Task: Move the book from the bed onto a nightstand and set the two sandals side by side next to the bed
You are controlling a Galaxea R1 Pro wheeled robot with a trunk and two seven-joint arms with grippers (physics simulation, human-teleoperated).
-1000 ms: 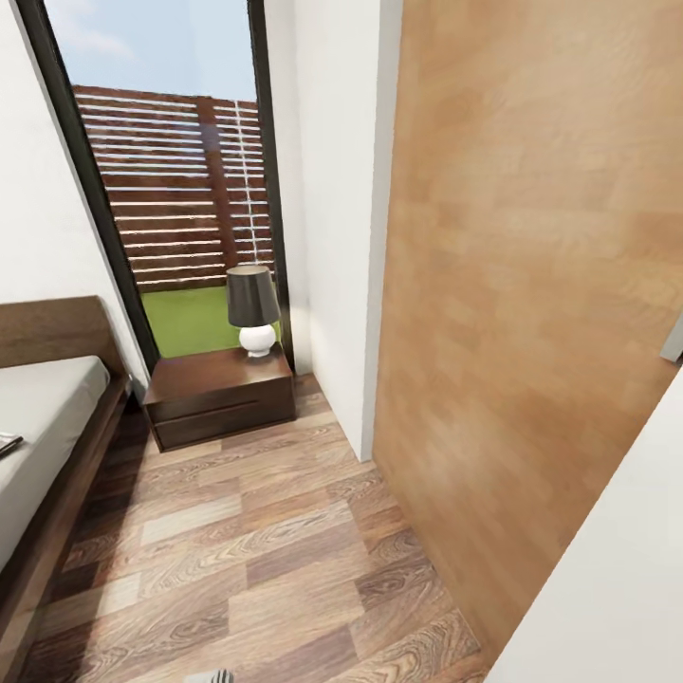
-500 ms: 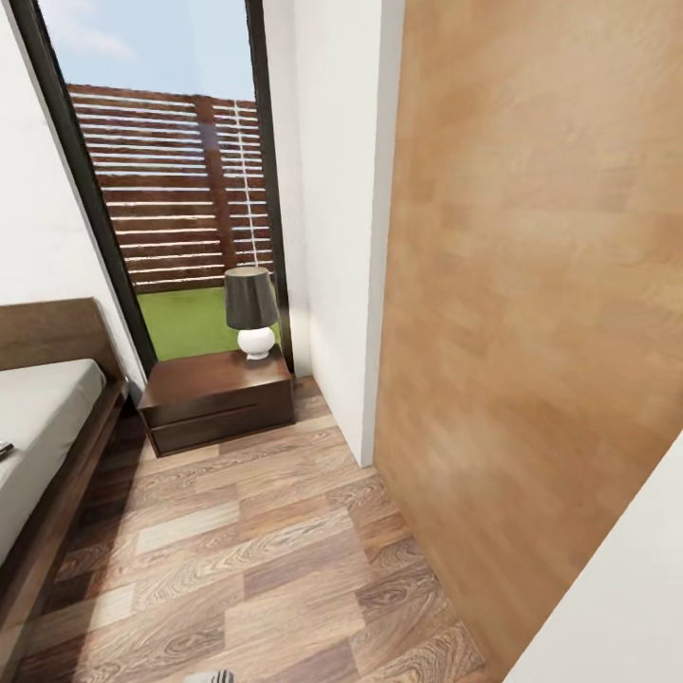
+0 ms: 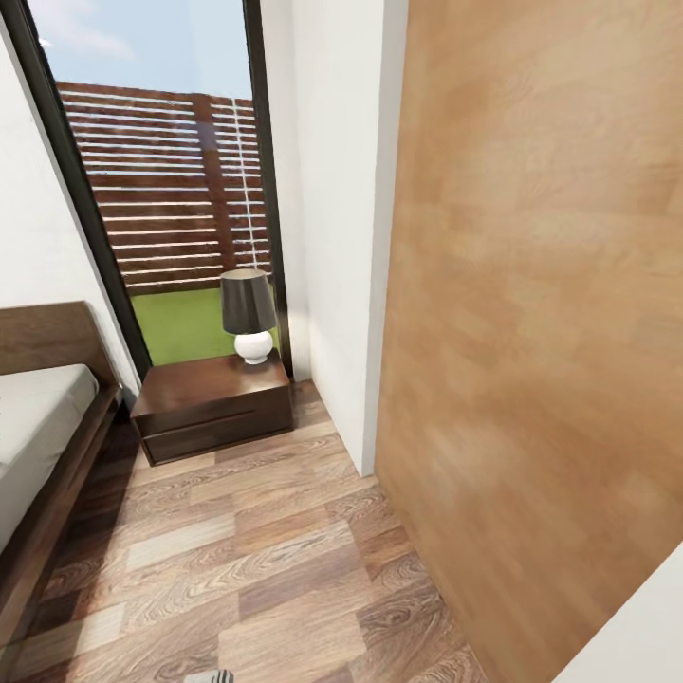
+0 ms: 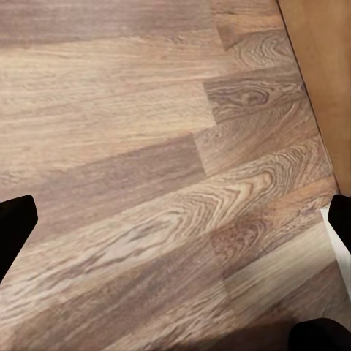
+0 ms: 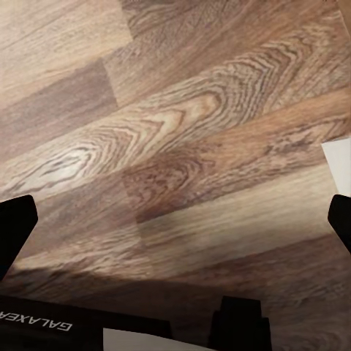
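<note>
- Head view: we see the nightstand [image 3: 211,406] beside the bed [image 3: 43,453], a table lamp [image 3: 249,314] on its top, by the tall window [image 3: 161,190].
- Left wrist view: our left gripper [image 4: 175,227] is spread wide over the plank floor [image 4: 146,146], holding nothing.
- Right wrist view: our right gripper [image 5: 175,227] seems equally wide apart and empty, though its tips barely show.

We see a wood-plank floor [image 3: 256,560] running up to the window. On it stands a dark nightstand [image 3: 211,408], with a lamp [image 3: 249,315] at its back corner. At the left, the bed [image 3: 43,446] sits on the same floor, its grey mattress bare where visible.
</note>
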